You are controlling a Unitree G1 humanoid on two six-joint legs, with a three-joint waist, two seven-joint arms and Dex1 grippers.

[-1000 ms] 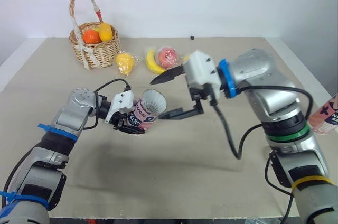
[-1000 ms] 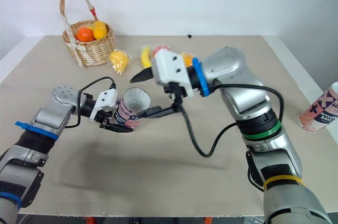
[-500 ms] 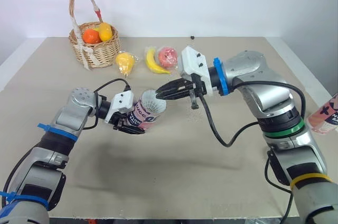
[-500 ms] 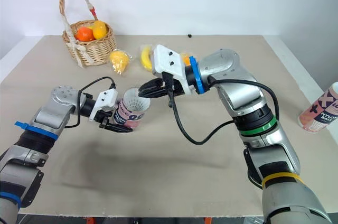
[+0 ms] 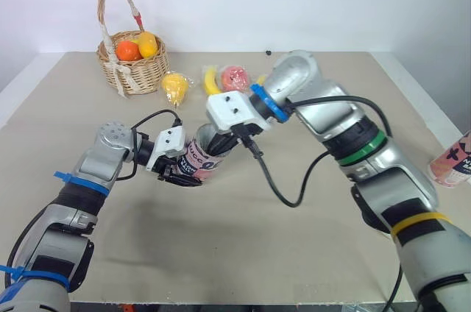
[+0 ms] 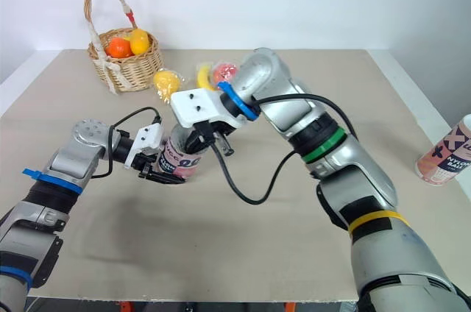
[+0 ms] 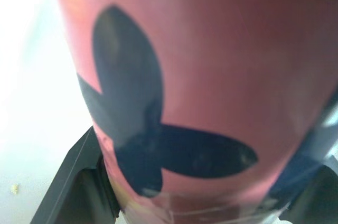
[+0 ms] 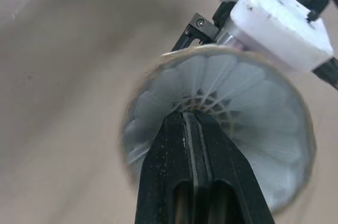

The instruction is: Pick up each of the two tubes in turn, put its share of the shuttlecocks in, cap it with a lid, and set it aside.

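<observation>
Right gripper (image 8: 190,117) pushes a shuttlecock (image 8: 248,92) into the tube (image 5: 200,156).
The left gripper (image 5: 179,174) clamps the tube at centre-left of the head view. The tube's mouth tilts toward the right arm, likely so that arm's fingers, pressed shut together, can push straight down the bore. Their tips are sunk among the feathers, and how many shuttlecocks lie beneath cannot be told. A second tube (image 5: 452,159) is cut off at the right edge.

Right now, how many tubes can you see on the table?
2. The first tube is held tilted in the left gripper near the middle of the table, with the shut right gripper poking into its mouth. The second tube stands at the table's right edge.
</observation>
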